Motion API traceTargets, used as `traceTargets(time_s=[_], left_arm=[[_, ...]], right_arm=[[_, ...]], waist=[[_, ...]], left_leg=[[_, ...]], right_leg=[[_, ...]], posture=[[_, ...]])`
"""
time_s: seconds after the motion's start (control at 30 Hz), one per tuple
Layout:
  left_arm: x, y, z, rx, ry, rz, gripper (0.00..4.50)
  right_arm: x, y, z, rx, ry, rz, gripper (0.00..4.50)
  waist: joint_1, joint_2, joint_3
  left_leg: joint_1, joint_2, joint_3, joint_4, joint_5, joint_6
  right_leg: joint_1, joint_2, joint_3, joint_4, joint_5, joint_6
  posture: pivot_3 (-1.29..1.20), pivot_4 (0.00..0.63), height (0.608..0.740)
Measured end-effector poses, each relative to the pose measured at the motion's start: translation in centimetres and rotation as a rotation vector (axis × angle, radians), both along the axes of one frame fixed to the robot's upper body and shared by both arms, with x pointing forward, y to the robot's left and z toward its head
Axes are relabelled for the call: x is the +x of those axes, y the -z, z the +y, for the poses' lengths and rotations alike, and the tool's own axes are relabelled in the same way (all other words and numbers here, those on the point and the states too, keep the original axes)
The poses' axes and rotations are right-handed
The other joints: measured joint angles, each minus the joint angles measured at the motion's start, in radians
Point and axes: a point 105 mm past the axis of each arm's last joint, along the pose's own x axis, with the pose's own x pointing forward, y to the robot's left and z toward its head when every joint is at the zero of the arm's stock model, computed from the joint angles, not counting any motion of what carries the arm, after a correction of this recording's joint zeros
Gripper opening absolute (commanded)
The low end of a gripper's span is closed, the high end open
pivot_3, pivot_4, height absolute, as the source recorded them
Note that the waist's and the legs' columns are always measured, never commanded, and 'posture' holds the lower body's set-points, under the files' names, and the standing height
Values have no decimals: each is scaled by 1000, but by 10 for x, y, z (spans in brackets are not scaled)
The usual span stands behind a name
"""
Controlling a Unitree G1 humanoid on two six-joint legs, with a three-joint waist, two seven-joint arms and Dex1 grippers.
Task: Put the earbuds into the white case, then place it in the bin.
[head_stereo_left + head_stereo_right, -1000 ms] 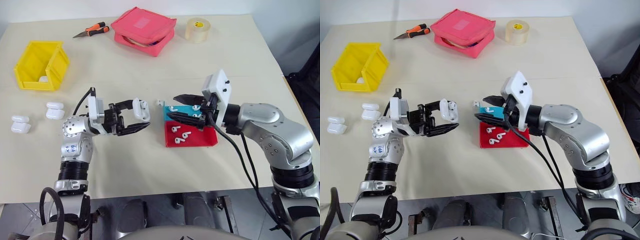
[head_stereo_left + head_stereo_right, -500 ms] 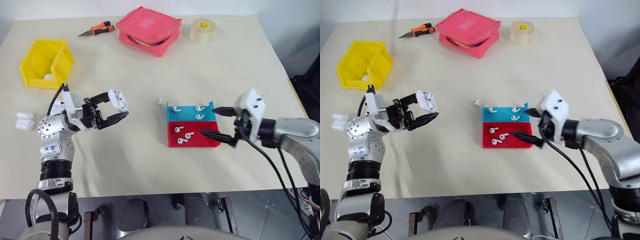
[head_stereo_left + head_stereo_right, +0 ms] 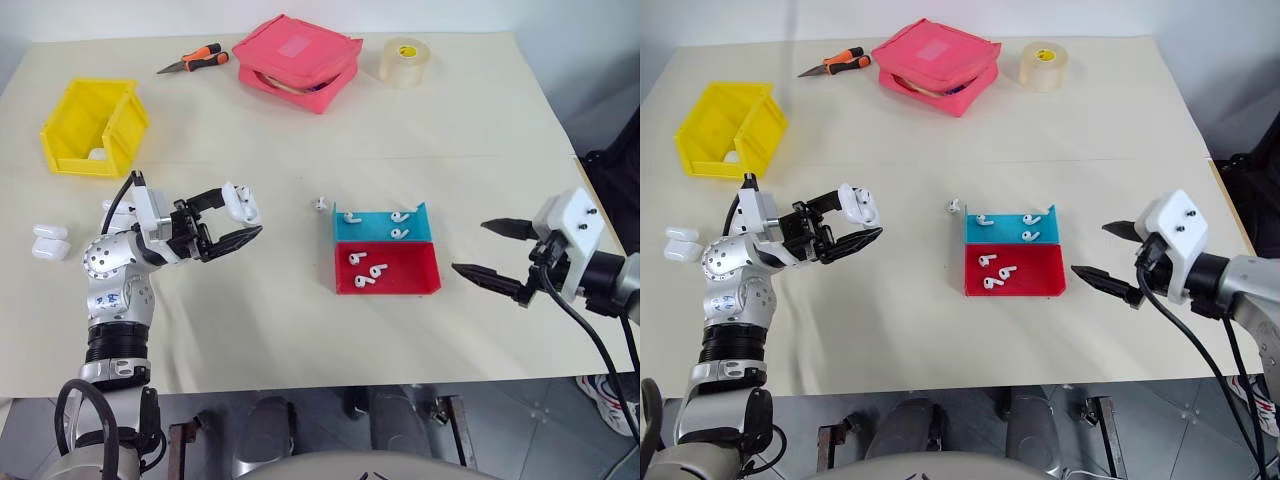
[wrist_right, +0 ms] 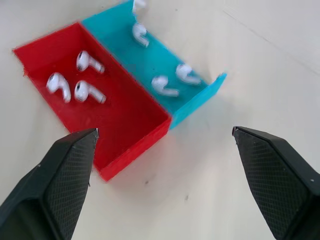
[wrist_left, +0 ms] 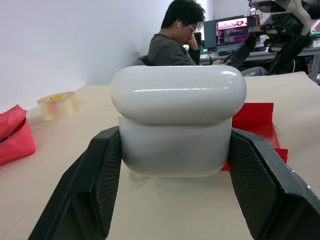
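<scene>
Left tool (image 3: 238,224) pinches white case (image 3: 241,203); right tool (image 3: 490,252) spread beside earbuds (image 3: 366,270).

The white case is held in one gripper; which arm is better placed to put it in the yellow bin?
The left. The left gripper is shut on the white case and sits on the bin's side of the table. The right gripper is open, empty, and to the right of the trays.

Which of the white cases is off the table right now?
The white case clamped between the left gripper's fingers, lid open. The other cases lie on the table near the yellow bin.
</scene>
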Motion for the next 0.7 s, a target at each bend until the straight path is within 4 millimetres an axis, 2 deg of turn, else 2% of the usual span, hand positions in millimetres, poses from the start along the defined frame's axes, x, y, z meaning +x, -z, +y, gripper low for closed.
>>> traceTargets(time_s=[0.13, 0.23, 0.33, 0.43, 0.53, 0.57, 0.7], left_arm=[[-3, 0, -8, -5, 16, -7, 2780], [-6, -1, -13, -8, 31, -15, 2780], [-11, -1, -17, -6, 40, -20, 2780], [-15, 0, -19, -2, 52, -17, 2780], [-19, 2, -22, -1, 58, -10, 2780], [-20, 2, -24, -3, 61, -10, 2780], [-23, 3, -27, -7, 61, -7, 2780]], right_arm=[[19, -9, 27, -24, -59, 3, 4486], [31, -6, 46, -48, -100, 46, 3918], [44, -6, 64, -70, -130, 67, 3918], [52, -6, 72, -115, -142, 97, 3918], [67, 0, 72, -173, -107, 143, 3370], [74, 1, 73, -185, -92, 153, 3022], [81, 3, 80, -204, -108, 167, 3022]], waist=[[-9, 0, 0], [-11, 0, 0], [-10, 0, 0], [-8, 0, 0], [-11, 0, 0], [-12, 0, 0], [-13, 0, 0]], left_leg=[[0, 0, 0, 0, 0, 0], [0, 0, -1, 0, 0, 0], [0, 0, -1, 1, 0, 0], [0, 0, -2, 2, 0, 0], [0, 0, -2, 2, 0, 0], [0, 0, -2, 2, 0, 0], [-1, 0, -1, 2, 0, 0]], right_leg=[[0, 0, 0, 0, 0, 0], [-1, 0, -1, 0, 0, 0], [-2, 0, -1, -1, 0, 0], [-1, 0, -2, -1, 0, 0], [-2, 0, -2, -1, 0, 0], [-2, 0, -2, 0, 0, 0], [-2, 0, -2, -1, 0, 0]], posture=[[0, 150, 740], [0, 150, 740], [0, 150, 740], [0, 150, 740], [0, 150, 740], [0, 150, 740], [0, 150, 740]])
